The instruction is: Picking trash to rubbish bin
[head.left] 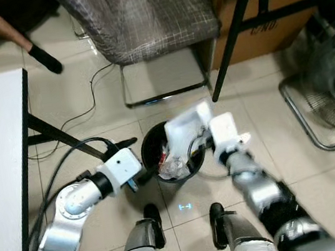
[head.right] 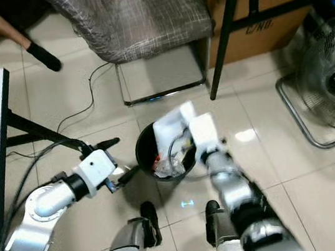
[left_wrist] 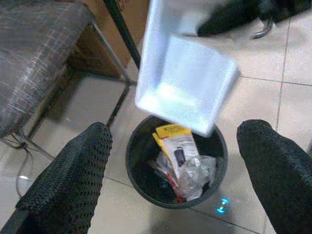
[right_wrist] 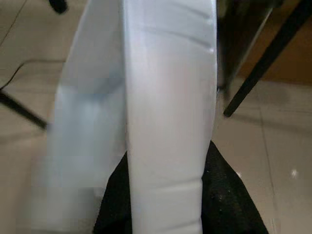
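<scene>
White container held over the bin, still moving fast.

The right gripper (head.left: 201, 134) clenched a white plastic container (head.left: 187, 127), which hung directly above the black rubbish bin (head.left: 149, 142), its long axis tilted toward eleven o'clock. The bin already held crumpled wrappers (left_wrist: 183, 168). The left gripper (head.left: 136, 161) waited spread and empty at the bin's nine o'clock; the right arm was plainly the one on the move.

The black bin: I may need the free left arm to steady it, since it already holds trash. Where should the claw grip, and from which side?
Judging by its pose, grip the black bin at its bare rim on the robot's left, coming from that side, where the open left claw already sits. The rim is thin and upright, and the white container held by the right claw hangs over the other side.
</scene>
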Robot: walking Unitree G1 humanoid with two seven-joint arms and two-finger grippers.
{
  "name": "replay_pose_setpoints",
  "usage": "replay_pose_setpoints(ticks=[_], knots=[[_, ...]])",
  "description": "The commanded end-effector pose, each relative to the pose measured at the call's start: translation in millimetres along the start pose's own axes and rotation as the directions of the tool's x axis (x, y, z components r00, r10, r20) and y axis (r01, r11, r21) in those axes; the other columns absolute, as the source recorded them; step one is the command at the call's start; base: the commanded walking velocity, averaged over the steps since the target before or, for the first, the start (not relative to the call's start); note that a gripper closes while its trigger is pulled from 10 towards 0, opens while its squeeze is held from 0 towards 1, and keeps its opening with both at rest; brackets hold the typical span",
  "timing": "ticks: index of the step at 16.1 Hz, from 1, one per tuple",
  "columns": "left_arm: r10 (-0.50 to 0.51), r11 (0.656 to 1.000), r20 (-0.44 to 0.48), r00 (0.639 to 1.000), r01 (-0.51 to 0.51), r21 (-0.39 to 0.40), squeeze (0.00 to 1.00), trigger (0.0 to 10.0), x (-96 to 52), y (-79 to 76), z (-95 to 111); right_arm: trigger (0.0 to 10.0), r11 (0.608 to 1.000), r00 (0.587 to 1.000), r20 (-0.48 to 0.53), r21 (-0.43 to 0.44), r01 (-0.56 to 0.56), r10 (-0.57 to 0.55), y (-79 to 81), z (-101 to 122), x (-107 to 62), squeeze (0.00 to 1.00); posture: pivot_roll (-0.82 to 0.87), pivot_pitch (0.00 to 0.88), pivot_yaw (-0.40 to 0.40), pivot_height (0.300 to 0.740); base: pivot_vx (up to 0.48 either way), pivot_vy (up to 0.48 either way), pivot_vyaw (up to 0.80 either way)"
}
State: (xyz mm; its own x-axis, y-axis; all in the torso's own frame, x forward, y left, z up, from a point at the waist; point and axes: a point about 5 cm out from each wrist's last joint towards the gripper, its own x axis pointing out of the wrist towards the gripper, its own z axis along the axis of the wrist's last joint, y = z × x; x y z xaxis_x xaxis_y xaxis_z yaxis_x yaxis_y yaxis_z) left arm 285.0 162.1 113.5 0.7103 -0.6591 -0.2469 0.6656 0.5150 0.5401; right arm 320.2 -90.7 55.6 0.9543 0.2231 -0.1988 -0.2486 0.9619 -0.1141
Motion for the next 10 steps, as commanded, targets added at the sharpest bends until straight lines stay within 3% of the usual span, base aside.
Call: replay_pose_setpoints(ticks=[1, 3, 4, 5, 6, 7, 8, 9, 10], knots=[[-0.005, 0.999, -0.028, 1.0, 0.004, -0.031, 0.0, 10.0, -3.2, -10.1, -8, 10.0, 0.994, 0.99, -0.09, 0.025, -0.103, 0.105, 39.6, -27, -15.6, 0.0, 0.12, 0.435, -0.017, 0.74, 0.0, 0.0, 0.0], [0.01, 0.998, -0.057, 0.998, -0.014, -0.062, 0.0, 10.0, -8.0, -15.2, -12, 10.0, 0.953, 0.954, -0.125, 0.175, -0.249, 0.272, 74.2, -42, -34.9, 0.0, 0.12, 0.43, -0.042, 0.74, 0.0, 0.0, 0.0], [0.015, 0.997, -0.056, 0.998, -0.019, -0.069, 0.0, 10.0, -8.6, -18.3, -11, 10.0, 0.911, 0.918, -0.135, 0.238, -0.335, 0.373, 88.4, -47, -45.6, 0.0, 0.11, 0.435, -0.06, 0.74, 0.0, 0.0, 0.0], [0.019, 0.997, -0.06, 0.998, -0.024, -0.079, 0.0, 10.0, -8.8, -20.2, -12, 10.0, 0.836, 0.849, -0.147, 0.323, -0.444, 0.507, 107.8, -53, -59.6, 0.0, 0.09, 0.438, -0.071, 0.74, 0.0, 0.0, 0.0], [0.019, 0.996, -0.064, 0.998, -0.025, -0.084, 0.0, 10.0, -8.5, -21.1, -14, 10.0, 0.807, 0.811, -0.158, 0.319, -0.498, 0.563, 117.6, -58, -68.0, 0.0, 0.08, 0.438, -0.079, 0.74, 0.0, 0.0, 0.0], [0.021, 0.995, -0.067, 0.998, -0.027, -0.091, 0.0, 10.0, -6.8, -22.5, -16, 10.0, 0.816, 0.827, -0.126, 0.297, -0.496, 0.548, 120.8, -56, -69.3, 0.0, 0.07, 0.434, -0.082, 0.74, 0.0, 0.0, 0.0], [0.027, 0.995, -0.066, 0.997, -0.034, -0.095, 0.0, 10.0, -5.3, -22.4, -15, 10.0, 0.859, 0.876, -0.083, 0.261, -0.441, 0.475, 113.1, -46, -61.1, 0.64, 0.09, 0.432, -0.067, 0.74, 0.0, 0.0, 0.0], [0.031, 0.995, -0.065, 0.997, -0.037, -0.097, 0.0, 10.0, -4.7, -22.5, -15, 10.0, 0.874, 0.892, -0.067, 0.244, -0.42, 0.447, 109.5, -42, -57.8, 0.64, 0.1, 0.43, -0.066, 0.74, 0.0, 0.0, 0.0], [0.048, 0.994, -0.069, 0.997, -0.054, -0.098, 0.0, 10.0, -4.7, -20.9, -13, 10.0, 0.926, 0.946, -0.022, 0.212, -0.313, 0.325, 86.6, -27, -43.7, 0.74, 0.12, 0.428, -0.062, 0.74, 0.0, 0.0, 0.0]])
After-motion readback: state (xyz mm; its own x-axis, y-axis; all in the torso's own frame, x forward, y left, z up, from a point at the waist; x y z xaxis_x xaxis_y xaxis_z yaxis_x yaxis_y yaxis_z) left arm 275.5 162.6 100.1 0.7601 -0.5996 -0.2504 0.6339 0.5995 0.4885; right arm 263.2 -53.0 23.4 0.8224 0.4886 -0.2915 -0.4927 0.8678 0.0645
